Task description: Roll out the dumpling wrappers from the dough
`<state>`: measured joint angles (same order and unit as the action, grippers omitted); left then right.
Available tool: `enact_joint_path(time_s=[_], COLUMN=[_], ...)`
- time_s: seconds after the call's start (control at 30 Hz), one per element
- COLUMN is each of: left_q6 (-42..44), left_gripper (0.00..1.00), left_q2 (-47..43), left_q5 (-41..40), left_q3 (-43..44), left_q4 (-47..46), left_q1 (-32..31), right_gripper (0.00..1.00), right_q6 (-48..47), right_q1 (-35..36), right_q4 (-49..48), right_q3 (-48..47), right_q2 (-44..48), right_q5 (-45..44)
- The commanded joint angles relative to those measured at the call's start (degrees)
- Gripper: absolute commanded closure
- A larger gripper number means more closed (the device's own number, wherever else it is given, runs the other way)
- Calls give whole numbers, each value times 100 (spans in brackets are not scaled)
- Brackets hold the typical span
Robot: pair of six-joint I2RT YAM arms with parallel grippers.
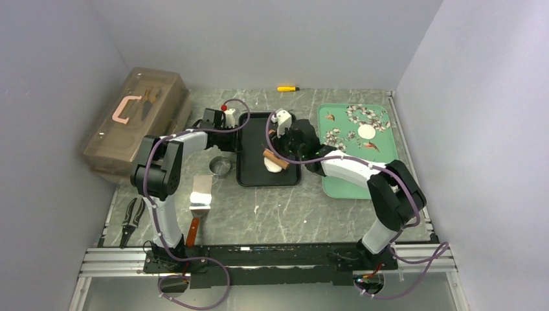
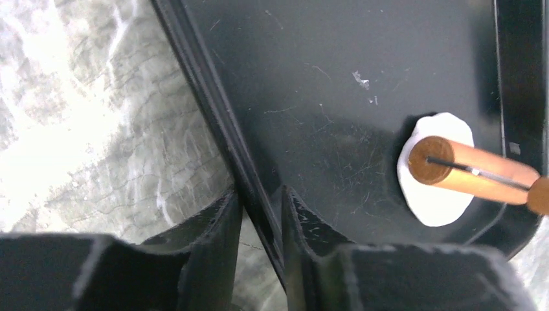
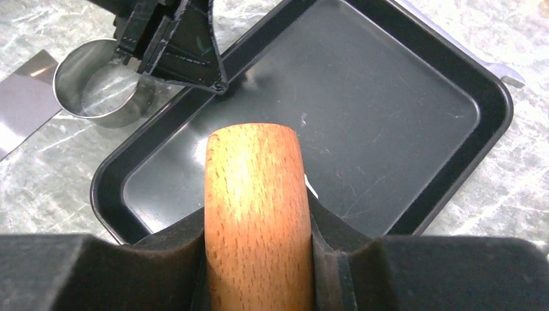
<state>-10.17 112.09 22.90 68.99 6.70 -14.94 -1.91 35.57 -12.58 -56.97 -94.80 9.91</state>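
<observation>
Fixed overhead camera: from above and behind my two bases, it looks down across the whole grey marbled table (image 1: pixel 291 214), far enough back to take in both arms. Left wrist camera: close above my left gripper (image 2: pixel 259 201), facing steeply down past its fingers onto one rim of the black rectangular tray (image 2: pixel 324 65). Right wrist camera: tight behind my right gripper (image 3: pixel 259 227), looking forward and down along the brown wooden roller (image 3: pixel 254 168) into that tray. All three views share tray and roller. The overhead and left wrist views share the flat white dough (image 2: pixel 434 207). The right wrist view catches my left gripper.
</observation>
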Motion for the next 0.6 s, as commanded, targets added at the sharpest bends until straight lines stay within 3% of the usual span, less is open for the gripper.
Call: enact_joint_path(time_s=[0.0, 0.13, 0.17, 0.37, 0.57], left_q6=[-461, -682, -724, -1037, -1147], left_gripper=[75, 98, 100, 100, 100], left_q2=[168, 165, 183, 204, 43], left_q5=[307, 318, 335, 416, 293], left_q3=[-161, -209, -211, -353, -506], left_q4=[175, 64, 68, -91, -292], left_q1=[-25, 5, 31, 260, 338], right_gripper=[100, 100, 100, 100, 100], right_q6=[-95, 173, 181, 554, 259], right_q1=[361, 470, 516, 569, 465], right_q4=[198, 99, 42, -214, -895], right_q3=[-31, 126, 193, 386, 800], right_q2=[-185, -327, -341, -407, -278], right_q5=[-384, -309, -309, -317, -1801])
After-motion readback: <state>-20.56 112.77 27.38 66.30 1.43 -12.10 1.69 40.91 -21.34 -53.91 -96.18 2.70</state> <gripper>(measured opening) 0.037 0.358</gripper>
